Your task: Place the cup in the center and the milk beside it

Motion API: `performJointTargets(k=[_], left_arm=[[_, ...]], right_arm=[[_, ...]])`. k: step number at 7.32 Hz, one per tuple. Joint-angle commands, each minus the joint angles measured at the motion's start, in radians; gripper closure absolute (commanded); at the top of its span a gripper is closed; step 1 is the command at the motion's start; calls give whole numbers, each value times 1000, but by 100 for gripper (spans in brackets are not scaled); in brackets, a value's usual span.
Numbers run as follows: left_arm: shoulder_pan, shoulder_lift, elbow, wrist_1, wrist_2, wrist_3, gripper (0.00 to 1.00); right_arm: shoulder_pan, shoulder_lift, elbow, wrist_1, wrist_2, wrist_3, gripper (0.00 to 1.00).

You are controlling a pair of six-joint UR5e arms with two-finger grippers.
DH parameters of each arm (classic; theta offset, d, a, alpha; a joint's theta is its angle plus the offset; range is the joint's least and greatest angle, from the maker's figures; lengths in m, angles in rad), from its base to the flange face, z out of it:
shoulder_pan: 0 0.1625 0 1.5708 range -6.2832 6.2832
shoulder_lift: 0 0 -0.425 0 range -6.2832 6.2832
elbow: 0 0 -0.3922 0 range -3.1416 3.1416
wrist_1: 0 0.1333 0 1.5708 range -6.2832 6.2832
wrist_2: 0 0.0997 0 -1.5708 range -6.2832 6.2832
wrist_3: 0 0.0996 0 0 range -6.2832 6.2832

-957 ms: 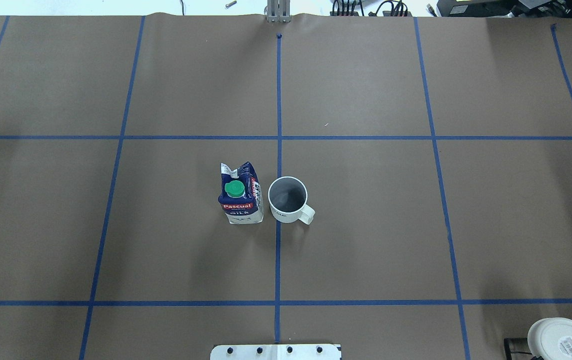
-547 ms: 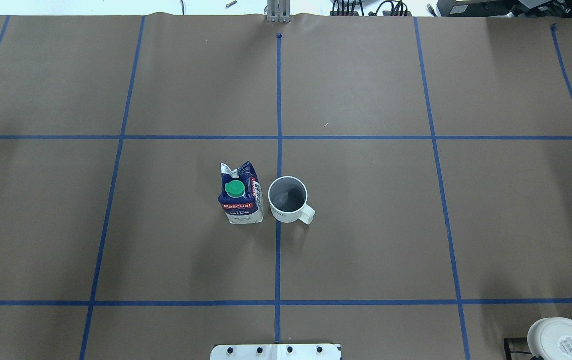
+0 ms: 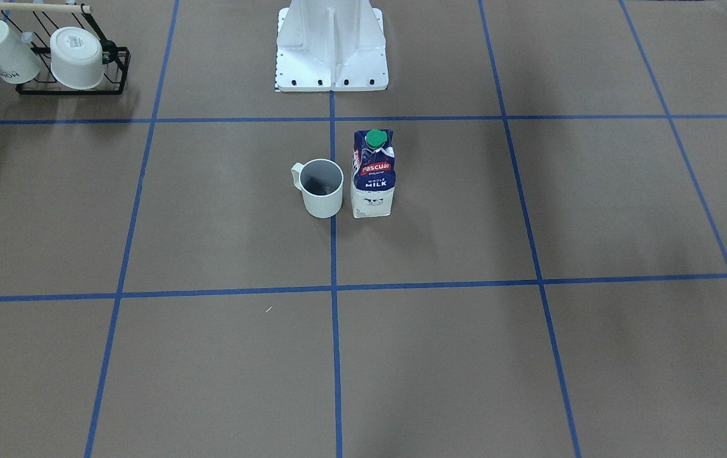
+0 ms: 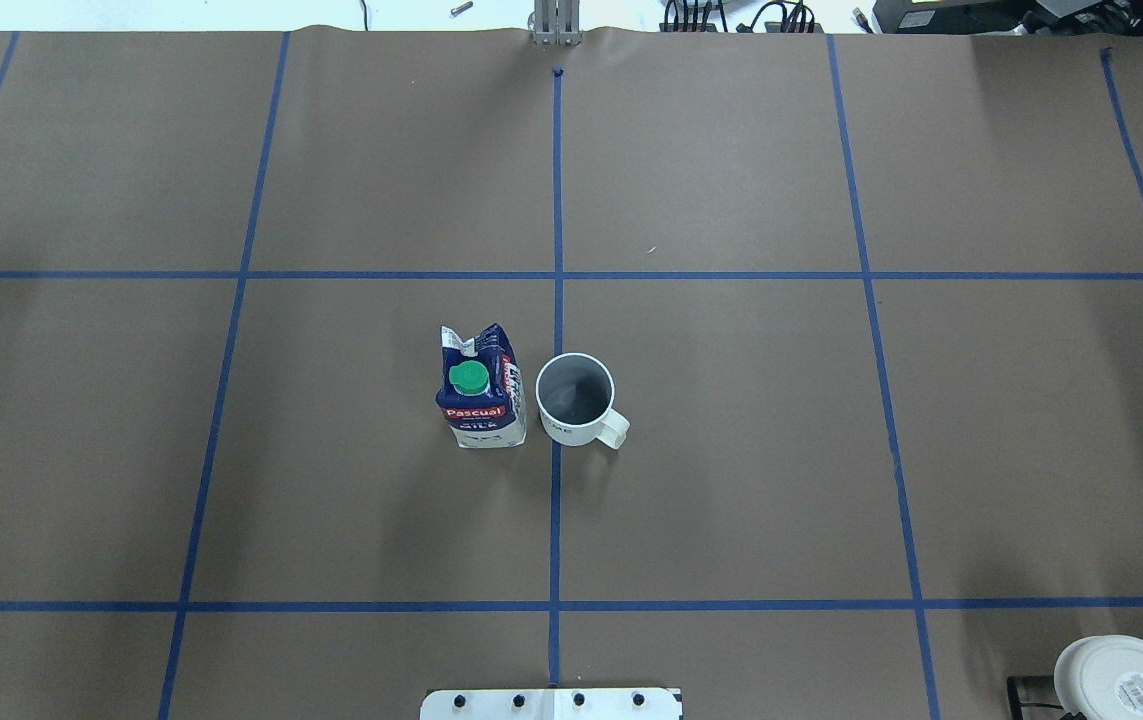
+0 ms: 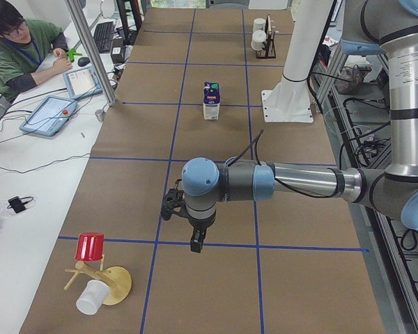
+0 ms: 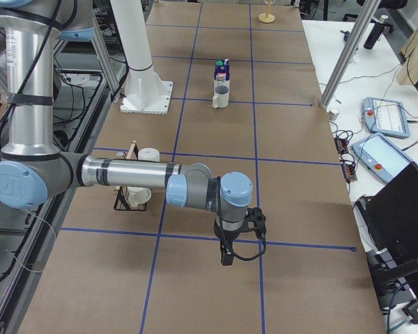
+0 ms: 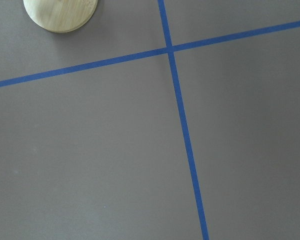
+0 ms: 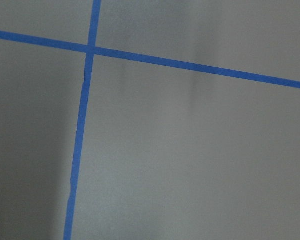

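Compared with the overhead view a second earlier, nothing on the bench [image 4: 731, 480] has shifted: the cup [image 4: 576, 398] and the milk [image 4: 479, 390] stand on the same spots. The cup is upright on the middle tape line [image 4: 556, 520] in the central grid row, with its handle pointing toward the robot's right. The milk is upright just beside the cup on the robot's left. A narrow gap seems to part them, though contact cannot be ruled out. The cup's inside reads grey; whether it holds anything cannot be told. The milk's green cap [image 4: 469, 377] is seated on the gable. Near the robot base [image 3: 331, 44], on its right, a black wire rack [image 3: 115, 70] holds two white cups turned upside down: a lettered cup [image 3: 4, 51] and a labelled cup [image 3: 77, 57]. At the bench end on the robot's left, a wooden stand [image 5: 118, 284] carries an inverted red cup [image 5: 90, 246] and a second white cup [image 5: 90, 298] low on a peg. The left gripper [image 5: 197, 242] hangs pointing down near that stand, well apart from the milk, and the right gripper [image 6: 226, 256] hangs pointing down near the rack, well apart from the cup. Neither grasps any object. Whether either is released or clenched cannot be told, as only the side views show them.
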Motion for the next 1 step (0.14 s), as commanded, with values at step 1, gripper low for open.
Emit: performJointTargets(k=[1], left_arm=[[-1,2,1,1,0,0,1]], right_arm=[[0,0,0,0,0,0,0]])
